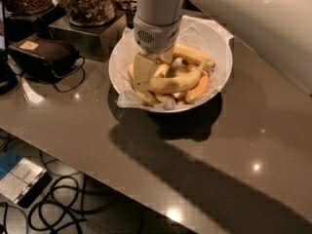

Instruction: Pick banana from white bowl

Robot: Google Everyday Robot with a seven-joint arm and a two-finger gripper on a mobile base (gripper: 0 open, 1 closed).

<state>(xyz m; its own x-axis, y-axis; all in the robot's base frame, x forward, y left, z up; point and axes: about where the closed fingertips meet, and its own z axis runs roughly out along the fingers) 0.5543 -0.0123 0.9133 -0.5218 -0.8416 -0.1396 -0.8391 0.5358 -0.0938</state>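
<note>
The white bowl [217, 48] stands on the dark counter, lined with crumpled white paper and holding several bananas. The long pale-yellow banana [178, 82] lies across the middle of the pile, its slim stem pointing up to the right. A second long banana [194, 55] lies behind it, and a short orange-tinted one [198, 88] lies at the front right. My gripper [150, 79] reaches straight down into the left half of the bowl and is at the long banana's left end. The white wrist hides what lies right under it.
Glass jars of snacks [87, 1] stand on a dark stand behind the bowl at left. A black pouch with a cord [46, 55] lies left of the bowl. The counter's front edge runs diagonally, with cables [63, 206] and a box [22, 179] on the floor below.
</note>
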